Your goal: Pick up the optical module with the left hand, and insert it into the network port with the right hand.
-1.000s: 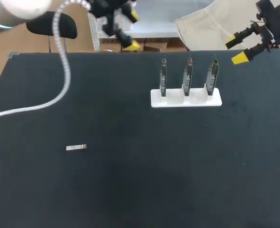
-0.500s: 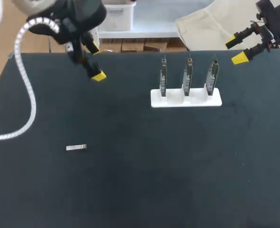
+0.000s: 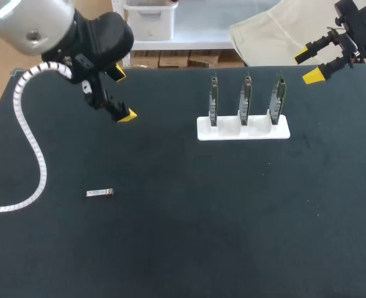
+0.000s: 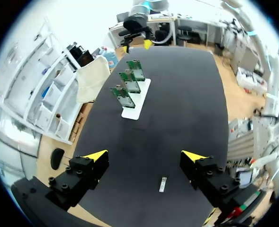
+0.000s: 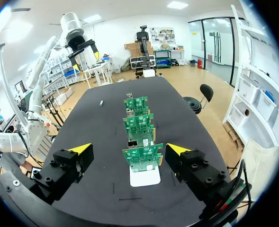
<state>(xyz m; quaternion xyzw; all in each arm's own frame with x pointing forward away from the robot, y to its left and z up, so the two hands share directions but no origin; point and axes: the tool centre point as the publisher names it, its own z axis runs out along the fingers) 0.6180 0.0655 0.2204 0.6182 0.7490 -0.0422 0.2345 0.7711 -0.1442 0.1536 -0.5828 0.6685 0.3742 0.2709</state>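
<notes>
On the table [image 3: 232,236], 1 o'clock of centre: rack [image 3: 243,128] with three boards [image 3: 245,96] upright. Left gripper [image 3: 123,94] at 10 o'clock, fingers wide, empty. Right gripper [image 3: 307,65] at 2 o'clock past the rack, also wide, empty. Module [image 3: 100,193] flat at 8 o'clock, well apart from both. Step in hand, likely: left pick. Centre over module, keep its long axis running between the fingers as in left wrist view, pinch long sides near one end, leave other end free for handover.
</notes>
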